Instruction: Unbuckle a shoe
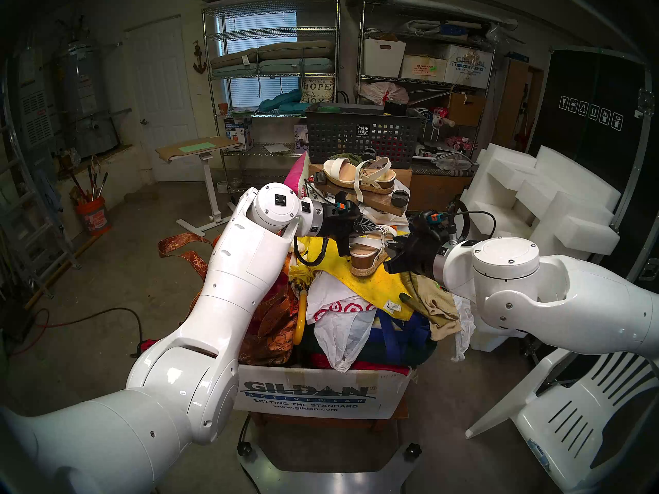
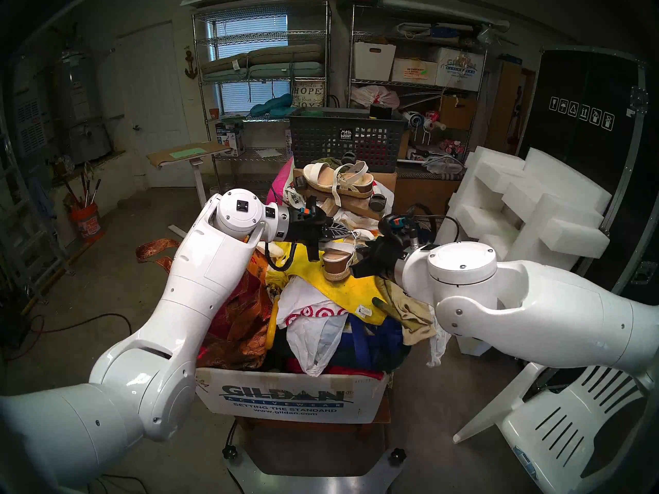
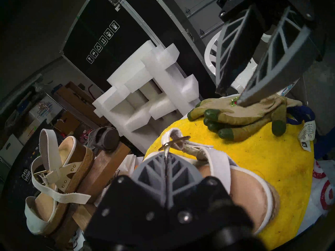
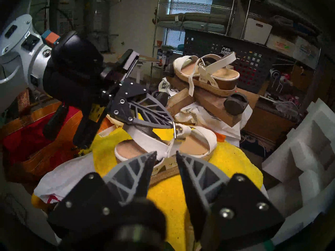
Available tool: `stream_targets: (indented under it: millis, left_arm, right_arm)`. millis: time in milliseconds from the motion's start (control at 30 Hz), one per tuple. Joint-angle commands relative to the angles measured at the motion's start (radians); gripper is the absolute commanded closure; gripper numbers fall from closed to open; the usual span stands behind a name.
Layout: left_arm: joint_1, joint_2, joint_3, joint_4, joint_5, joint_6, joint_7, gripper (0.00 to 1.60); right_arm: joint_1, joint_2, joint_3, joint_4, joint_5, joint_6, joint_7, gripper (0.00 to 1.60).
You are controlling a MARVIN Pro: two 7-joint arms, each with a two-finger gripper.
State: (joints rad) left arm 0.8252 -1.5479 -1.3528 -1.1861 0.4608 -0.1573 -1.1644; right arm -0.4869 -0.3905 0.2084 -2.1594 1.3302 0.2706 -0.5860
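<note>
We've got the shoe [image 4: 163, 147] sitting on the yellow towel [image 4: 168, 194] atop the pile in the cardboard box [image 1: 321, 393], between our two grippers. Our left gripper [image 4: 171, 123] has its fingers pinched tight together, tips clamped on the metal buckle [image 4: 175, 132] at the ankle strap [image 3: 215, 158]; wrist view on that side shows the tips meeting w/ no gap right at the buckle. Our right gripper [image 4: 165, 154] hangs just in front of the shoe's heel side, fingers partway apart, a narrow gap btwn them, nothing in them, not touching the shoe as far as we can tell. The twin sandal [image 1: 358, 177] rests higher up at the back, on a wooden dolly [image 4: 210, 104] in front of the mesh basket [image 1: 360, 135]. A tan work glove [image 3: 241, 114] lies on the towel's edge near the right gripper.
</note>
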Motion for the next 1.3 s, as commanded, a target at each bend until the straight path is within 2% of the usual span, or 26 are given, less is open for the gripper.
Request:
stream_targets:
  millis: [0,367,467,733,833,1033,1267]
  left_arm:
    - [-0.013,0.006,-0.015,-0.015,-0.033,-0.029,-0.025,1.60]
    - [0.001,0.004,-0.025,-0.042,-0.042,-0.023,-0.057,1.60]
    - [0.004,0.003,-0.027,-0.048,-0.040,-0.022,-0.061,1.60]
    - [0.010,0.000,-0.032,-0.067,-0.037,-0.016,-0.076,1.60]
    - [0.014,0.000,-0.034,-0.075,-0.037,-0.014,-0.080,1.60]
    - [0.018,0.003,-0.038,-0.084,-0.035,-0.012,-0.083,1.60]
    - [0.019,0.007,-0.041,-0.089,-0.036,-0.007,-0.092,1.60]
  right_arm:
    - [0.015,-0.011,0.023,0.039,-0.021,-0.057,0.037,0.81]
    - [0.013,-0.058,0.020,0.099,-0.026,-0.066,0.073,0.80]
    - [0.011,-0.062,0.019,0.107,-0.024,-0.064,0.078,0.75]
    - [0.005,-0.073,0.015,0.115,-0.033,-0.067,0.088,0.76]
    - [0.004,-0.080,0.014,0.118,-0.032,-0.063,0.085,0.68]
    - [0.002,-0.093,0.013,0.130,-0.033,-0.061,0.084,0.80]
    - [-0.003,-0.095,0.017,0.135,-0.028,-0.073,0.084,0.83]
